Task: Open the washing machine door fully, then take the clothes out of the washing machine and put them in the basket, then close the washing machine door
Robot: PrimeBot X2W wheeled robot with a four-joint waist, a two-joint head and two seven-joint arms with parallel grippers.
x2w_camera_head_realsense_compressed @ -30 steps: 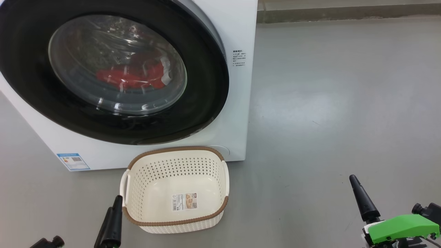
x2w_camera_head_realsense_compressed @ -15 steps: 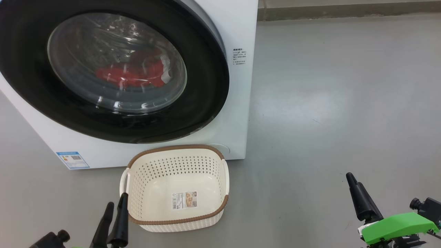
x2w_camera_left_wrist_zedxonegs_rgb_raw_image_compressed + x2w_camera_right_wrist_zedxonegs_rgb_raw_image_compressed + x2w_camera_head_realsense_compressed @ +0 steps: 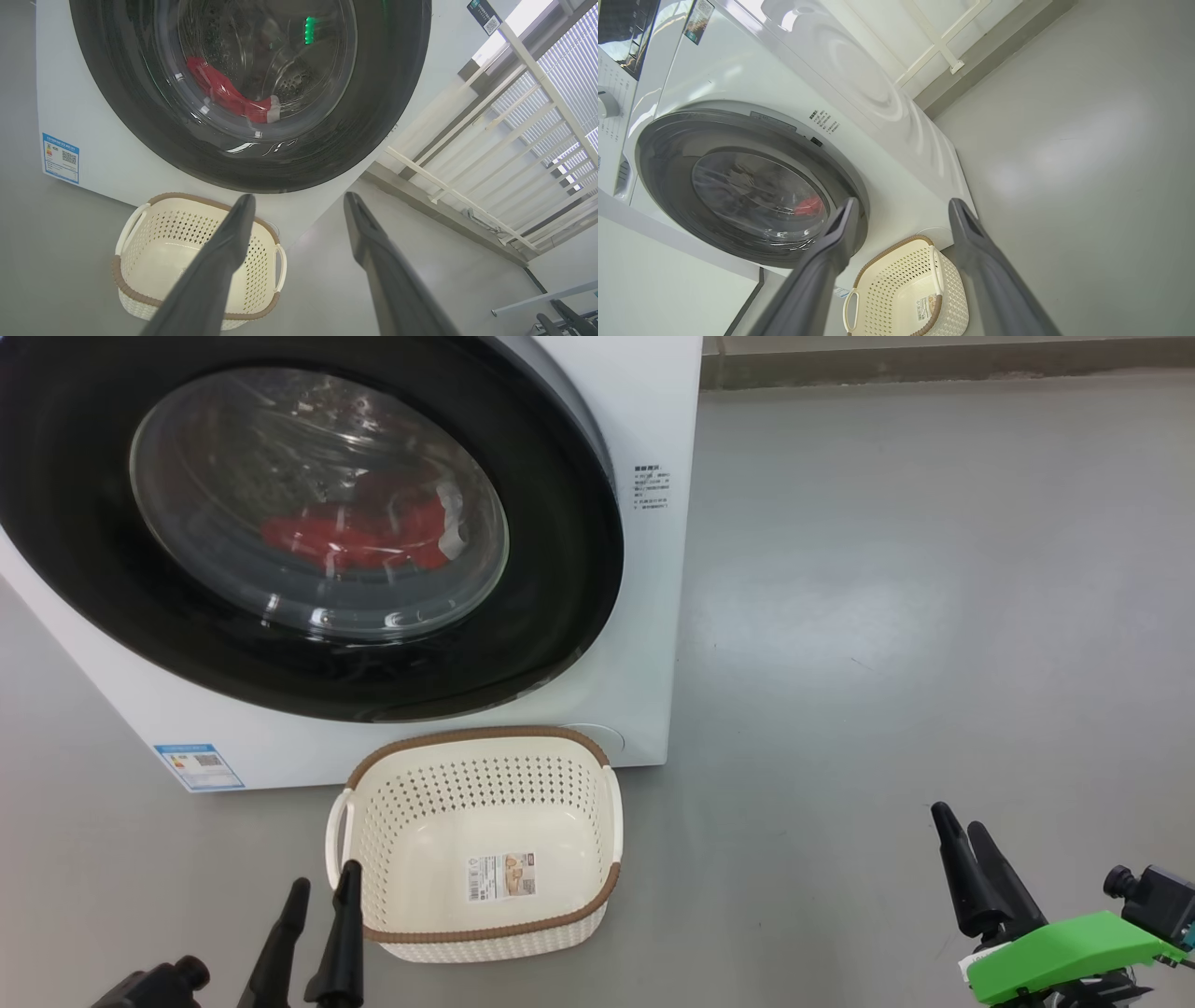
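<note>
The left gripper [image 3: 324,880] sits wide open beside the basket [image 3: 481,735]. The right gripper [image 3: 956,819], wide open too, points up over the floor [image 3: 887,616].

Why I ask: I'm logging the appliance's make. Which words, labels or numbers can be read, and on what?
No text is legible enough to quote.
Blue sticker on the washing machine, lower left of its front: too small.
Black print block right of the washing machine door: too small.
Paper label inside the basket: barcode and picture, words blurred.
Control panel print: blurred.
Dark QR sticker near the machine's top: too small.
</note>
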